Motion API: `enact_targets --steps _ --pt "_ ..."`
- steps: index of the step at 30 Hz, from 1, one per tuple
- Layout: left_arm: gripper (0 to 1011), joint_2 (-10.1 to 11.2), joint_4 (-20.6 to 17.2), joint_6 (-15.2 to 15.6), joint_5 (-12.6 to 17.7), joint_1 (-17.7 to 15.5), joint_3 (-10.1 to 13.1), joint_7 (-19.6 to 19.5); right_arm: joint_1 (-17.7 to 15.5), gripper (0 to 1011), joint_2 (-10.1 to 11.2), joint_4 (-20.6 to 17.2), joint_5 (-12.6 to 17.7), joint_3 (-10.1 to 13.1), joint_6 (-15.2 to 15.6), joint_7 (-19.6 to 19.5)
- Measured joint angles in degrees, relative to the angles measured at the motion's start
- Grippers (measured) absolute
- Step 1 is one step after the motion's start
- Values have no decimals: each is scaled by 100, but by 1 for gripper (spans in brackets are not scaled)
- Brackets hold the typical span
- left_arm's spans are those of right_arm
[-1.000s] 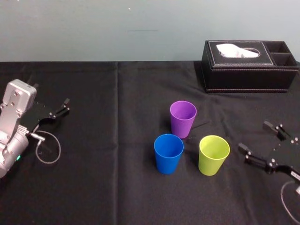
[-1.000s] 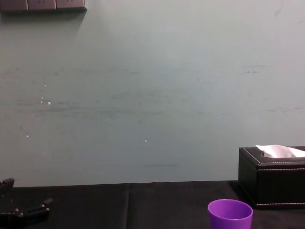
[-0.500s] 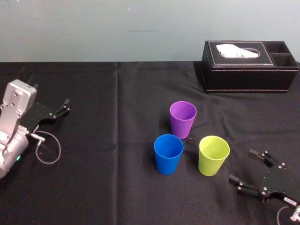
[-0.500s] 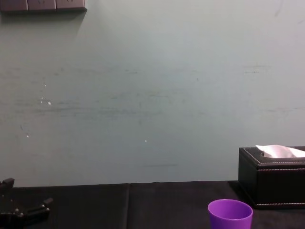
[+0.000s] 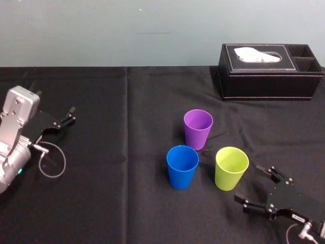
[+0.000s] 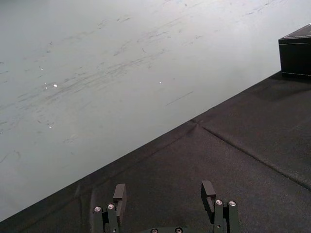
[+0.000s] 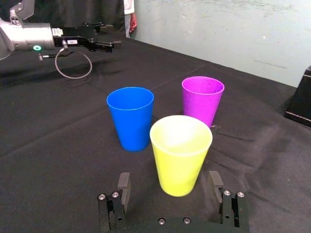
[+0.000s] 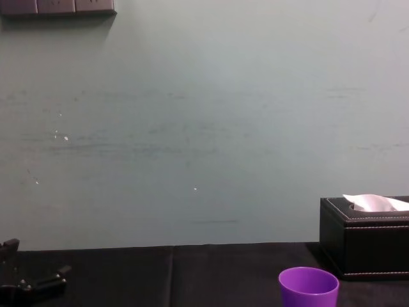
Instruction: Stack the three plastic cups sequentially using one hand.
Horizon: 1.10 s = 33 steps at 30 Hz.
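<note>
Purple cup (image 5: 198, 128), blue cup (image 5: 182, 166), yellow-green cup (image 5: 231, 168): upright, mouths up; black table (image 5: 127, 203), pale wall (image 5: 152, 30). Right end effector (image 5: 248, 184) open, near-right; left end effector (image 5: 72, 115) open, left.

right gripper (image 5: 248, 184) sits low with fingers spread; left gripper (image 5: 70, 115) rests far left, fingers apart.

Left cup (image 5: 182, 166) beside right cup (image 5: 231, 168), third cup (image 5: 198, 128) behind, tissue box (image 5: 269, 71) rearmost right.
</note>
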Motion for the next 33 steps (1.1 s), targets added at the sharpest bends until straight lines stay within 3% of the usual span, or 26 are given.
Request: enact_targets --steps 33 --pt "1011 0 0 0 0 0 0 0 1040 1004 -848 645 -600 -324 362 235"
